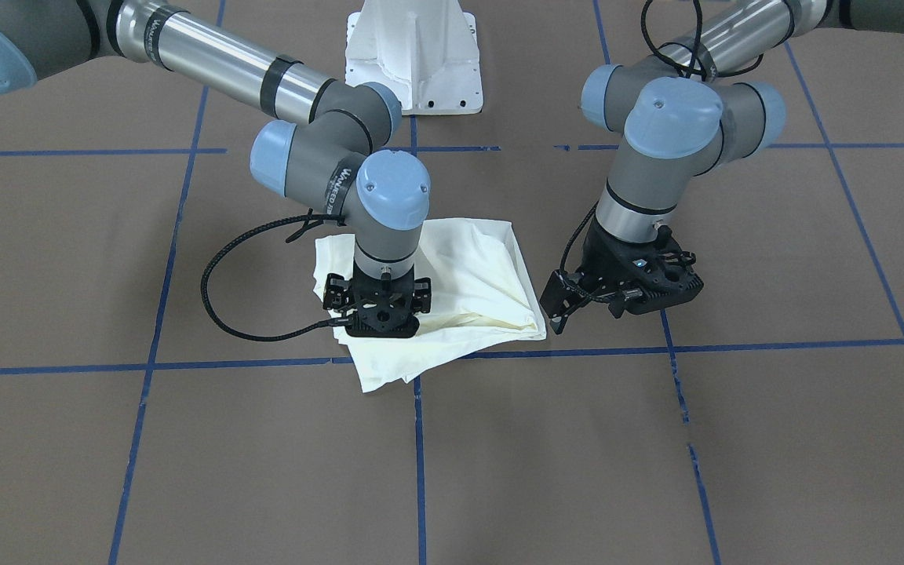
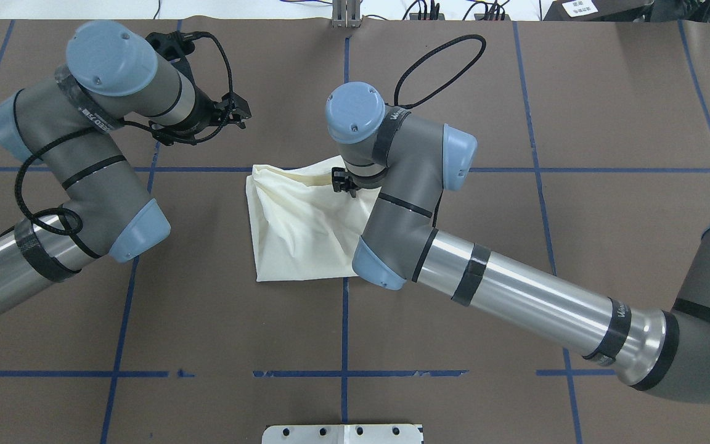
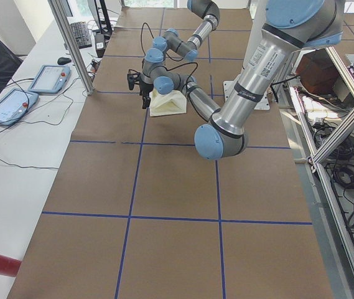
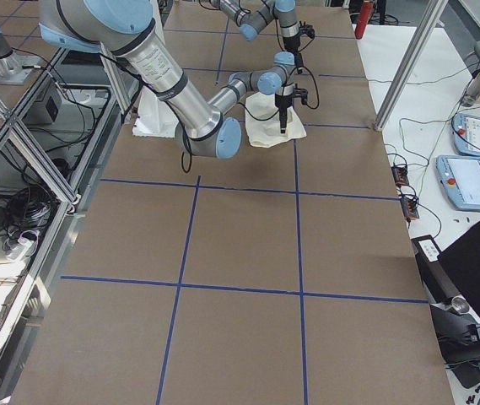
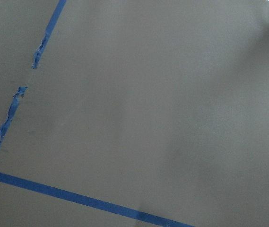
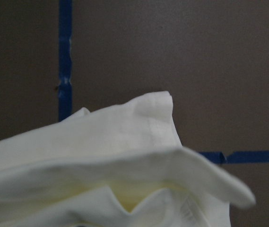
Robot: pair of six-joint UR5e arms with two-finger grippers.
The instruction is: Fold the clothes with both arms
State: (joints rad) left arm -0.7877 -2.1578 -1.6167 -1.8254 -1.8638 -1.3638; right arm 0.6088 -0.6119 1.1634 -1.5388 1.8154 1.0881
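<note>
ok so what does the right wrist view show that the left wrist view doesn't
Only the right wrist view shows the cream-white T-shirt. Its folded layers fill the lower half of the frame, and a hemmed corner sticks up. Only the left wrist view shows a torn, ragged stretch of blue tape; the rest of that frame is almost all bare surface. Both views show the brown table crossed by blue tape lines.
</note>
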